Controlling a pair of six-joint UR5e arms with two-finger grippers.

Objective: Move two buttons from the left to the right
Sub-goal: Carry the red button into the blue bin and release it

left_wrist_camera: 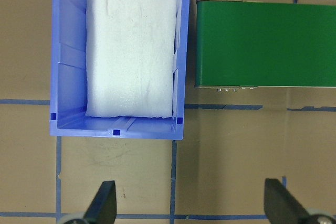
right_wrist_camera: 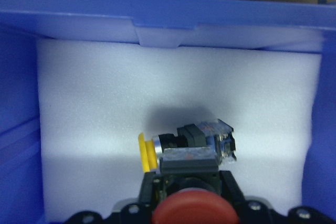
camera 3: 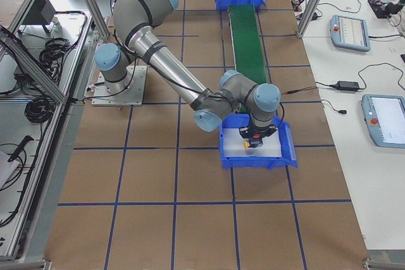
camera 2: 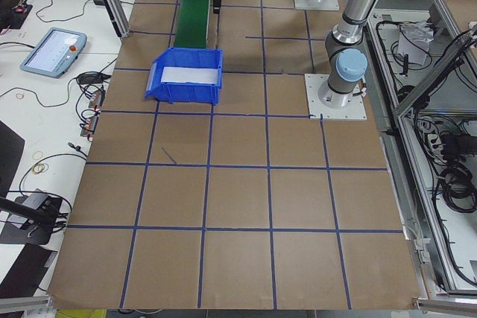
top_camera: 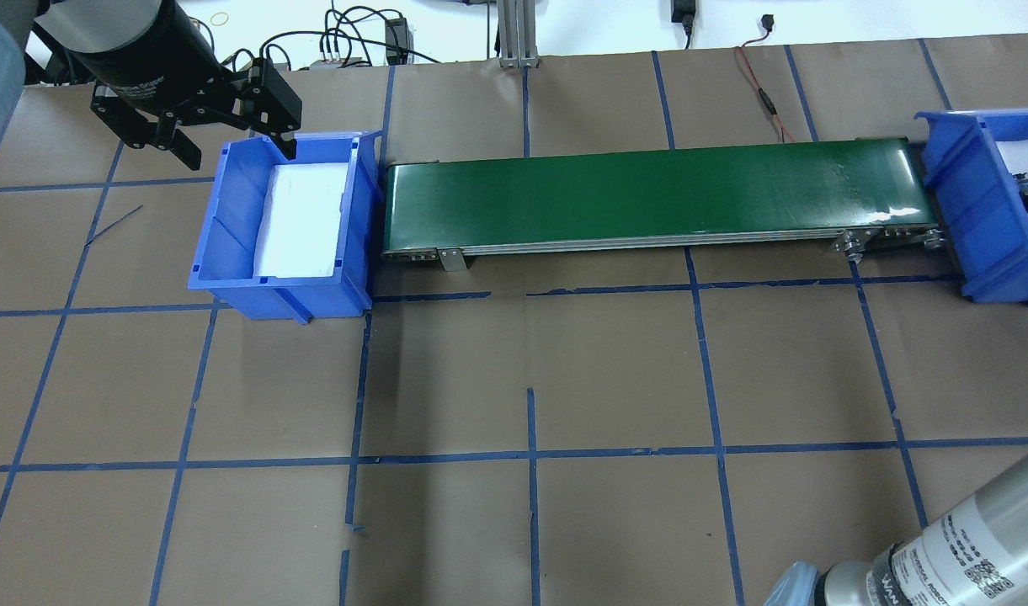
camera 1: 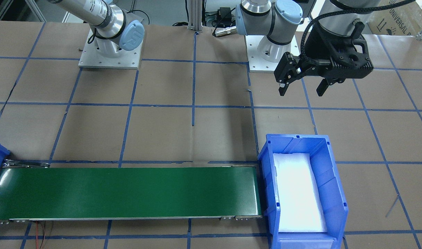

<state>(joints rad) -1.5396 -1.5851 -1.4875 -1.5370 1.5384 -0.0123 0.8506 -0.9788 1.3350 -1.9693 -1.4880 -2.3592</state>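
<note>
one blue box, the right bin (camera 3: 288,151), is closest in the side view from the robot's right, and the right gripper (camera 3: 254,142) is down inside it. its wrist camera shows the red button (right_wrist_camera: 193,211) right under it, cap toward the camera and very close, but the pictures do not show if the gripper has a hold on it. just past it the yellow button (right_wrist_camera: 168,141) lies on its side on the white foam (right_wrist_camera: 157,77), cap pointing left in that view. next comes the long green belt (camera 3: 247,42). at its far end sits the left bin (camera 1: 269,155), also blue, with a foam pad (left_wrist_camera: 131,51) inside. the left gripper (camera 1: 302,92) hangs over the table (camera 1: 197,138) near that bin, fingers (camera 1: 283,89) wide apart, holding nothing.
</note>
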